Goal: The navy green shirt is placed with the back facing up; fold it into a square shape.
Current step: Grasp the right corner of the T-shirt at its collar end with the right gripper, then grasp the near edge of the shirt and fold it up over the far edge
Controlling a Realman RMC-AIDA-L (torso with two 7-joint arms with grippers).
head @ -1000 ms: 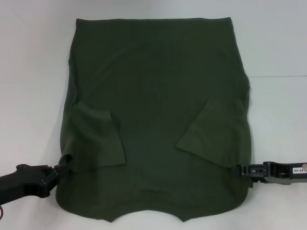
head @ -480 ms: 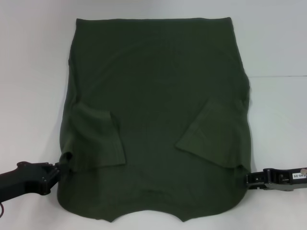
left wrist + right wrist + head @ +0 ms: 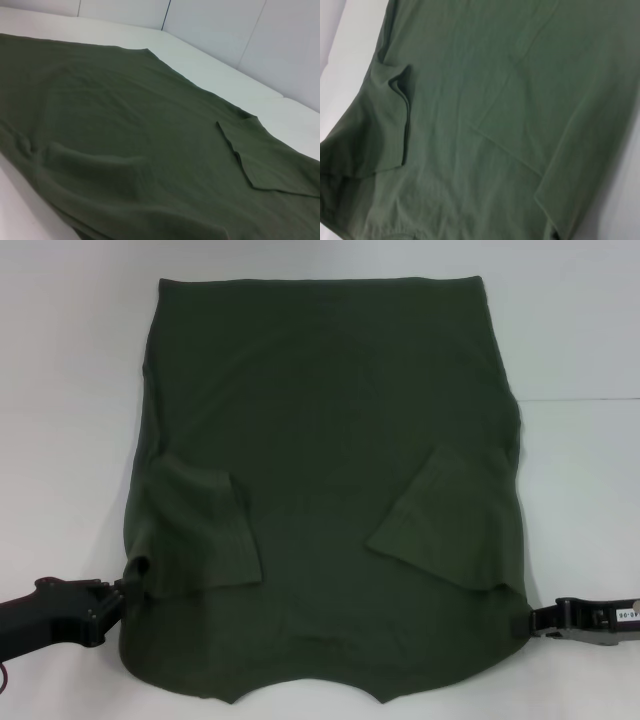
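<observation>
A large navy green shirt (image 3: 325,490) lies spread flat on a white table (image 3: 580,340), filling most of the head view. Its straight hem runs along the far edge, and the curved neckline sits at the near edge, closest to the robot. Both short sleeves are folded inward over the body of the shirt, one on each side, lying as angled flaps. The fabric is plain, with no print or writing.

The left gripper (image 3: 128,592) sits low at the shirt's near left edge, touching the cloth where a small bunch of fabric rises beside it; whether its fingers pinch the cloth cannot be told. The right gripper (image 3: 535,620) holds the cloth at the shirt's near right edge. A small white label on the right arm carries dark characters, cut off at the frame edge and too small to read
</observation>
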